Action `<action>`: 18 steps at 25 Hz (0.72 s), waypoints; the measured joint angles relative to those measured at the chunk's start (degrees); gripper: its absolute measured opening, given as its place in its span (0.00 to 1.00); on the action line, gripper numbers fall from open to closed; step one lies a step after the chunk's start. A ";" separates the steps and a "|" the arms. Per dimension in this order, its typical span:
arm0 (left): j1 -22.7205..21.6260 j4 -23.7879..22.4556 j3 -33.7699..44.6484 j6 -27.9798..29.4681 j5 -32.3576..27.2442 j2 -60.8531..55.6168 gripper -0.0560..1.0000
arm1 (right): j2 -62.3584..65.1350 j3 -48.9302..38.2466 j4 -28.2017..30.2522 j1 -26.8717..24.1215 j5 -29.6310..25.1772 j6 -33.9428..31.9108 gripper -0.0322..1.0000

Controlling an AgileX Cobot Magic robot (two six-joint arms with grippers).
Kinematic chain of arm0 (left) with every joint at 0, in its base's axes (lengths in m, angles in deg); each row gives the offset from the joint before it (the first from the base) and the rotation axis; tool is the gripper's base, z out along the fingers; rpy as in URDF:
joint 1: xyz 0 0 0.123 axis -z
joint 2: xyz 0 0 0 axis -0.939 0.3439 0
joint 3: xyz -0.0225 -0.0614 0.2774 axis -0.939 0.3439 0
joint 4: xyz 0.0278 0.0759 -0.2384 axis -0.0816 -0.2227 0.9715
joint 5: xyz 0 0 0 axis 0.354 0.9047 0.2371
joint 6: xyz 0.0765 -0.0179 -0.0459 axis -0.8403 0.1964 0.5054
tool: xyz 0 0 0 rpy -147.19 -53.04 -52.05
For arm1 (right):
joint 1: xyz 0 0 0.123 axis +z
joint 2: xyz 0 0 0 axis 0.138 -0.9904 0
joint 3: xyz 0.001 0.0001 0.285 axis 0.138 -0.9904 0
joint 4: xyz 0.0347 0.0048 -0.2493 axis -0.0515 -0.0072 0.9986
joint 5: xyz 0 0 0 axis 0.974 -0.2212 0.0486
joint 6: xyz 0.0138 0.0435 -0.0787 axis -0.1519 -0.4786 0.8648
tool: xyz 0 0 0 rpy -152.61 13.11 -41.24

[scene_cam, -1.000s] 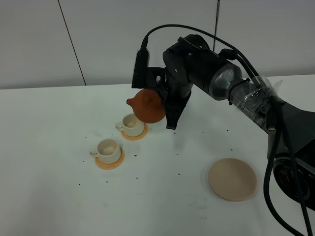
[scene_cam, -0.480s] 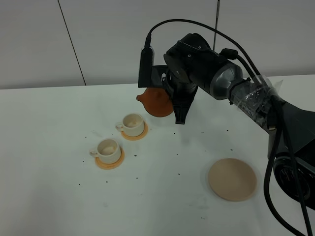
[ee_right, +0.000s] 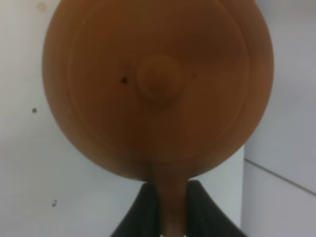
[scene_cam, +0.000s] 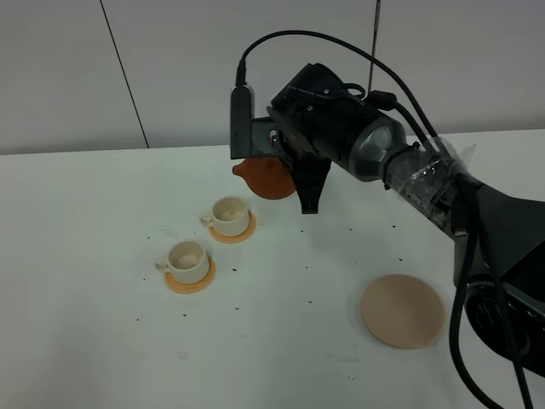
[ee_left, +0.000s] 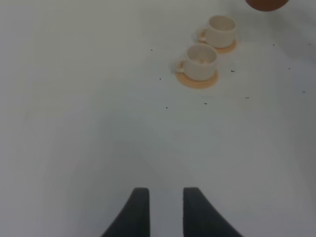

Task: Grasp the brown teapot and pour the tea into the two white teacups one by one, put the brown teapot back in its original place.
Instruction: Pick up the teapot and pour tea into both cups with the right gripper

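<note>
Clamped the brown teapot (scene_cam: 266, 177) by its handle in the right gripper (ee_right: 170, 200), aloft behind the two white teacups (scene_cam: 230, 215) (scene_cam: 187, 256): round, smooth reddish-brown clay, small-knobbed lid. Showed the left gripper (ee_left: 162, 197) parted, empty.

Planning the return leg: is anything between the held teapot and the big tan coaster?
Nothing visible: only bare table lies between the brown teapot and the tan coaster; both white teacups stand on the teapot's other side.
</note>
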 joint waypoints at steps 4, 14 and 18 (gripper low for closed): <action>0.00 0.00 0.00 0.00 0.00 0.00 0.28 | 0.00 0.00 0.75 1.05 0.00 0.00 0.12; 0.00 0.00 0.00 0.00 0.00 0.00 0.28 | -0.06 0.00 4.79 2.67 0.05 1.67 0.12; 0.00 0.00 0.00 0.00 0.00 0.00 0.28 | -0.06 0.00 5.95 2.71 0.00 2.33 0.12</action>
